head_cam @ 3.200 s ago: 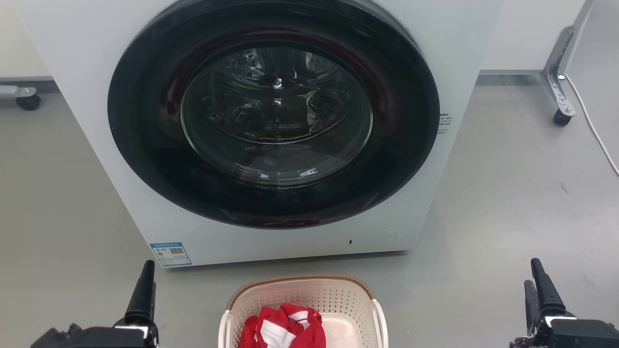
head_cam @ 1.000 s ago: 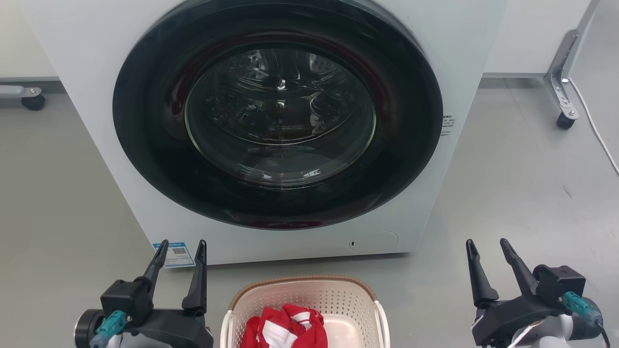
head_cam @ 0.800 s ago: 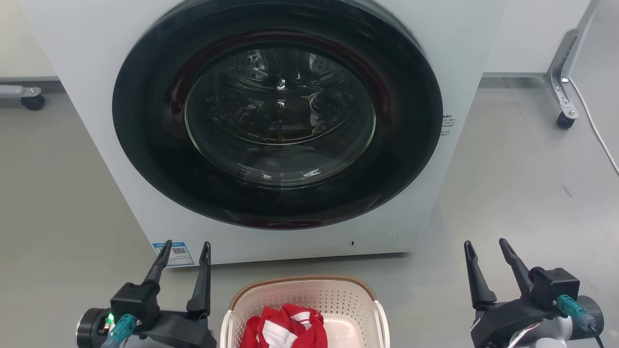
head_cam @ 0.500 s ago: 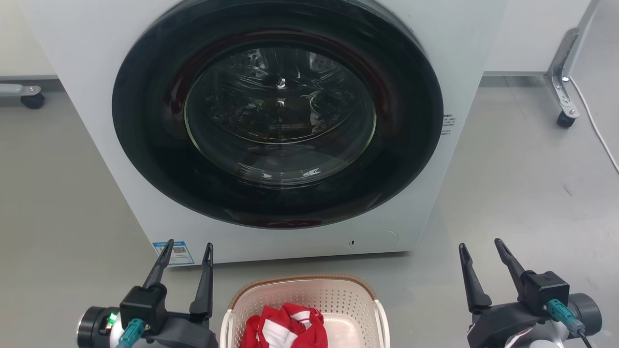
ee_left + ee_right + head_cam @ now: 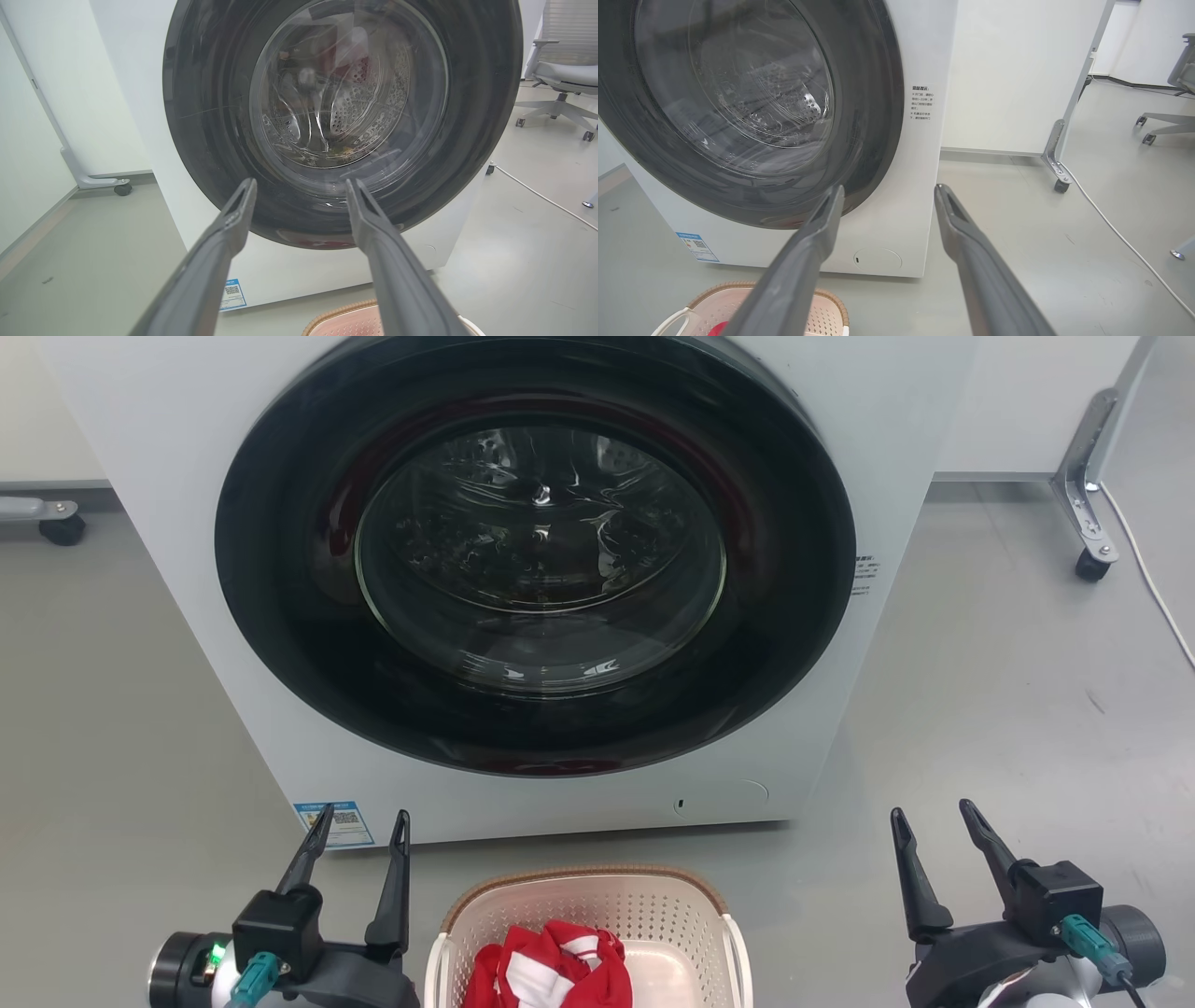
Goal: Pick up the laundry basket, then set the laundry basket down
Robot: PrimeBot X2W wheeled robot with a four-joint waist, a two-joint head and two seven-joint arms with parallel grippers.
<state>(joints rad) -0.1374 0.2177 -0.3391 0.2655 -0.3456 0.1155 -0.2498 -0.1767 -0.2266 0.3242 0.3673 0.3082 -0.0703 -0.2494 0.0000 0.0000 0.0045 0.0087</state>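
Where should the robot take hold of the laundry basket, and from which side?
Probably by its two white side handles. The laundry basket stands upright on the floor between the arms, seemingly too wide for one gripper. The left gripper should come at the left handle from the left, the right gripper at the right handle from the right, jaws open as now.

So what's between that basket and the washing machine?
Nothing but bare grey floor; the head view shows that strip between the laundry basket and the washing machine.
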